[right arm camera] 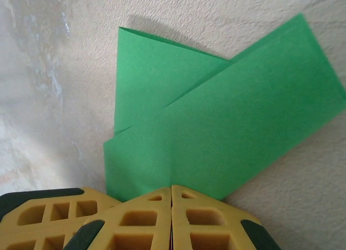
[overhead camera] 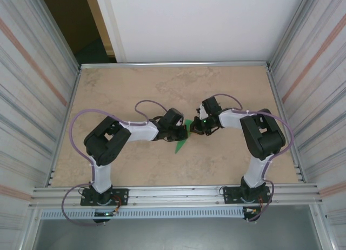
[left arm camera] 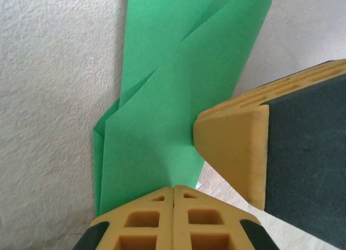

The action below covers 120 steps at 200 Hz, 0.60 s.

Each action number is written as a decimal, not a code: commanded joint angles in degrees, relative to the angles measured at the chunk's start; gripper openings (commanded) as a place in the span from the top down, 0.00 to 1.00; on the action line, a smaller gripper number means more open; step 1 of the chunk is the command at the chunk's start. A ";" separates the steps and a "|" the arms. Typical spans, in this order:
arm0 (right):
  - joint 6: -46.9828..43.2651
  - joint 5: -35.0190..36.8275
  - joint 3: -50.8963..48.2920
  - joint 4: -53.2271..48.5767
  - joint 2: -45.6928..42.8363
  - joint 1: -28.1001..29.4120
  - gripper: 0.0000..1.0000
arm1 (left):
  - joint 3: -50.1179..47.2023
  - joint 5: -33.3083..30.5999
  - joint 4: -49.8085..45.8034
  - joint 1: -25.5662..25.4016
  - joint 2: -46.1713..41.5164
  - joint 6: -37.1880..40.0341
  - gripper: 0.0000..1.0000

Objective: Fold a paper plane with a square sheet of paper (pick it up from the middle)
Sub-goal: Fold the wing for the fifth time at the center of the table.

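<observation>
The square sheet of paper (overhead camera: 181, 144) is bright green and folded into overlapping layers, with a narrow point towards the near edge. It sits at the table's centre between both grippers. In the left wrist view the paper (left arm camera: 173, 98) runs down into my left gripper (left arm camera: 174, 189), whose jaws are shut on its edge. A finger of the right gripper (left arm camera: 232, 152) touches the paper's right edge. In the right wrist view my right gripper (right arm camera: 172, 188) is shut on the paper (right arm camera: 216, 114), and a folded edge runs slantwise above its tips. From above, the left gripper (overhead camera: 185, 133) and right gripper (overhead camera: 195, 129) almost touch.
The beige table (overhead camera: 135, 87) is fenced by a metal rail (overhead camera: 173, 64) at the back and corrugated walls (overhead camera: 32, 98) on both sides. The left arm's fingers (right arm camera: 48, 212) lie close beside the right gripper at the lower left of the right wrist view.
</observation>
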 commanded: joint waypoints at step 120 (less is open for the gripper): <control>-0.83 3.81 12.45 -6.15 0.15 -14.10 0.87 | 0.79 4.05 -7.39 0.60 -2.09 3.93 0.99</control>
